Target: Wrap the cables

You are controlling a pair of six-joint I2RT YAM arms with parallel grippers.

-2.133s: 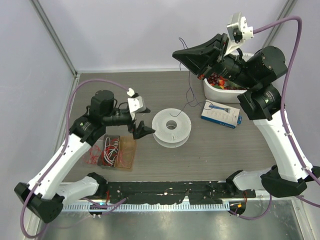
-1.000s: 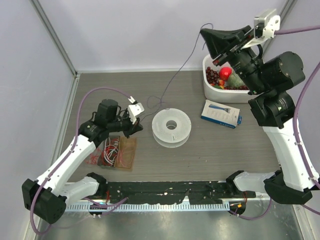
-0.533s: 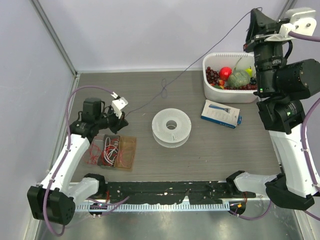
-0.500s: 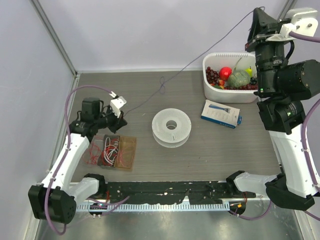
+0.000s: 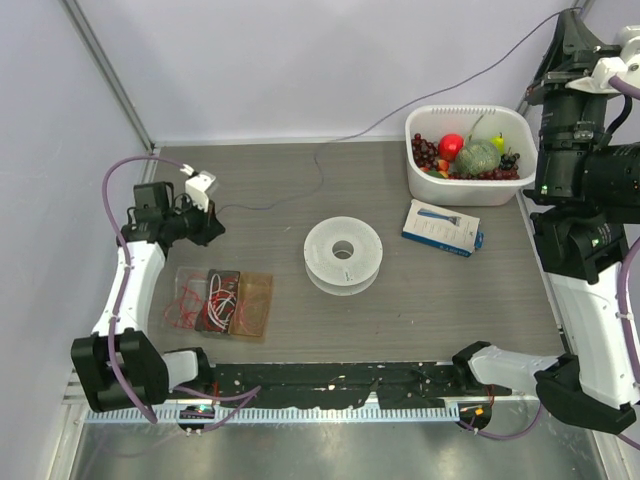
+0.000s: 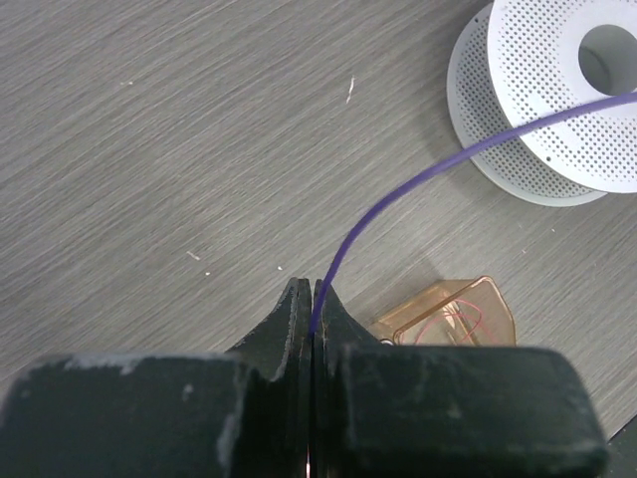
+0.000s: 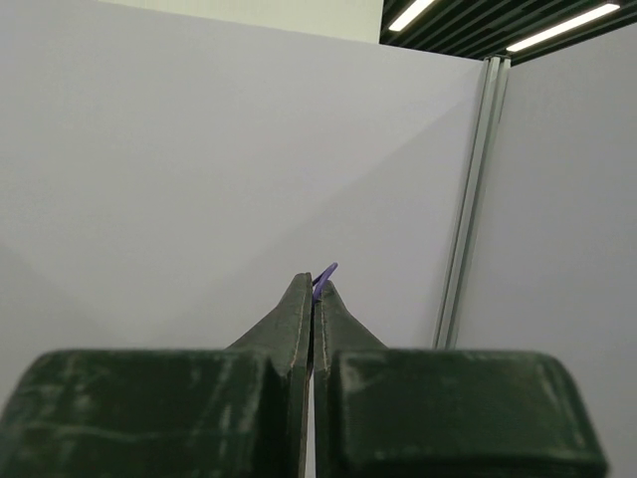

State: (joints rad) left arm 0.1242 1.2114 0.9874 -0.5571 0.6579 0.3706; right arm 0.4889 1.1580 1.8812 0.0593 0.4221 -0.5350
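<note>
The cable [image 5: 372,124] is a thin dark purple wire strung across the table from my left gripper to my right one, with a small kink near the back edge. My left gripper [image 5: 213,228] sits low at the table's far left, shut on one end; in the left wrist view the cable [image 6: 398,195] leaves the shut gripper [image 6: 312,291] and arcs toward the white perforated spool [image 6: 557,110]. The spool [image 5: 343,255] lies flat mid-table with no wire on it. My right gripper [image 5: 568,22] is raised high at the back right, and the right wrist view shows this gripper [image 7: 317,283] shut on the cable's other end [image 7: 326,272].
A white bin [image 5: 432,182] of fruit stands at the back right. A blue-and-white box [image 5: 442,227] lies just in front of it. A clear orange case [image 5: 222,300] holding red and white wires lies at the front left, also visible as the case [image 6: 448,314] near my left fingers. Walls close in the back and sides.
My left gripper has pulled left and back, away from the spool. My right gripper has risen up and to the right. The cable between them has been drawn out longer and straighter.
</note>
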